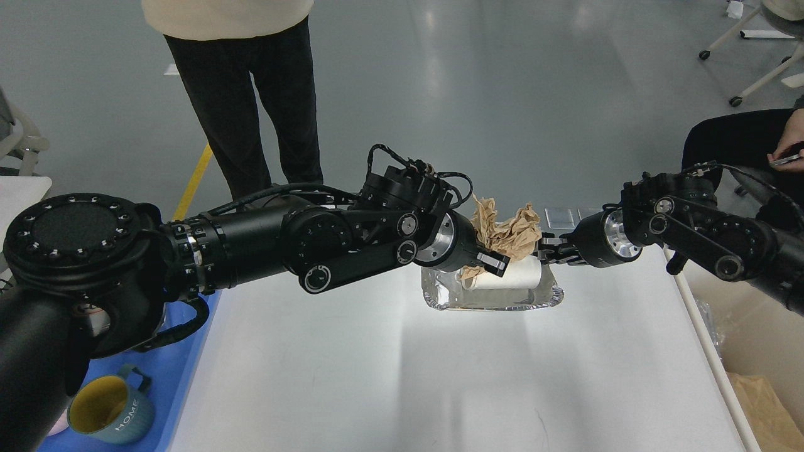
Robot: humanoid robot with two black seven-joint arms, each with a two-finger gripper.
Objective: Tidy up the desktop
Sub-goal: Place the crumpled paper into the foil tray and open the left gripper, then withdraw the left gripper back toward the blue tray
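I count one worktop [389,376] in front of me. On it sits one foil tray [493,295], with one white paper tube [509,276] lying in it and one wad of crumpled brown paper [509,232] above. One blue tray [182,370] holds one mug [113,411]. One bin [741,339] stands at my right. My own two arms reach in.

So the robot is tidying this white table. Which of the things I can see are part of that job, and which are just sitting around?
Part of the job:
- desktop
- foil tray on it
- white paper tube lying in the tray
- crumpled brown paper
- left gripper and right gripper, both at the tray

Just around:
- blue tray with the HOME mug
- off-white bin at the right
- standing person
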